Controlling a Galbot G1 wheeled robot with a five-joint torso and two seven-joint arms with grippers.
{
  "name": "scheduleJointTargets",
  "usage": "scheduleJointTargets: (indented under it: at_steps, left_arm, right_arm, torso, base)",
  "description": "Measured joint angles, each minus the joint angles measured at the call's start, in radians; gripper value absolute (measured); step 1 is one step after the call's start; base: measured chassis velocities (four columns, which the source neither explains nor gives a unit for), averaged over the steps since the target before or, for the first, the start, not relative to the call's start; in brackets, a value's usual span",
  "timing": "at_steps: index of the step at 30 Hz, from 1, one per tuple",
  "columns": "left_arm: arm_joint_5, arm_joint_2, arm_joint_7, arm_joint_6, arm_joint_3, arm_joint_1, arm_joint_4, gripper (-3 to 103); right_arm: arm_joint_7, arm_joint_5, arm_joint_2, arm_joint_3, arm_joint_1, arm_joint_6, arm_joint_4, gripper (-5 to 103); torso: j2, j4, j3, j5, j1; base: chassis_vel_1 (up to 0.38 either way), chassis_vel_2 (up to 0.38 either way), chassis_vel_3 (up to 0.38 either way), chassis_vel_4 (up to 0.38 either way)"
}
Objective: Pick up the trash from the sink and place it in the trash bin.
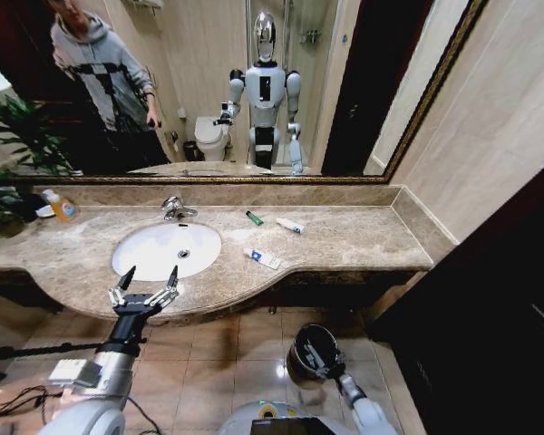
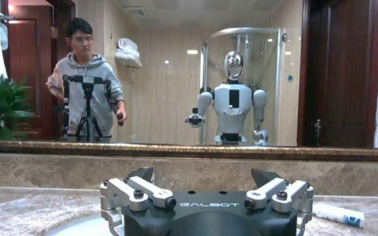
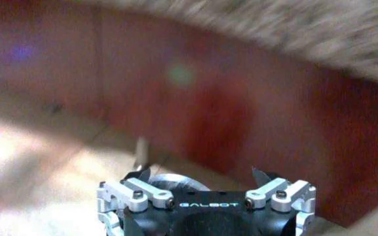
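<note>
Beige marble desk (image 1: 344, 240) carries the trash: a tiny green tube (image 1: 254, 217), a white tube (image 1: 290, 225) and a white-and-blue tube (image 1: 263, 258), all lying beside the white sink (image 1: 131, 249), none inside it. I have the left end effector (image 1: 145, 283) spread wide, empty, at the desk's front edge just before the basin. The right end effector (image 1: 319, 361) hangs low over the dark trash bin (image 1: 306, 343), fingers parted, empty. Risk, in my judgement: small round tubes may roll or skid on polished stone under closing fingers. The chrome faucet (image 1: 174, 208) and orange bottle (image 1: 62, 207) stand clear of the reach path.
</note>
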State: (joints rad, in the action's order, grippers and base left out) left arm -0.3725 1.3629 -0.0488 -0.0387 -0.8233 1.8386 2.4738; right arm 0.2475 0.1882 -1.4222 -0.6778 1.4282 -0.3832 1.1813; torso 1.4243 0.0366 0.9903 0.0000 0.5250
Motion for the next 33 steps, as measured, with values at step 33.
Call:
scheduleJointTargets:
  at_steps: [33]
  left_arm:
    - [0.000,0.000,0.000,0.000,0.000,0.000,0.000,100]
  right_arm:
    - [0.084,-0.680,0.356,0.133,-0.048,0.523,0.911,100]
  torso:
    - [0.000,0.0003,0.000,0.0002,0.000]
  base:
    - [0.000,0.000,0.000,0.000]
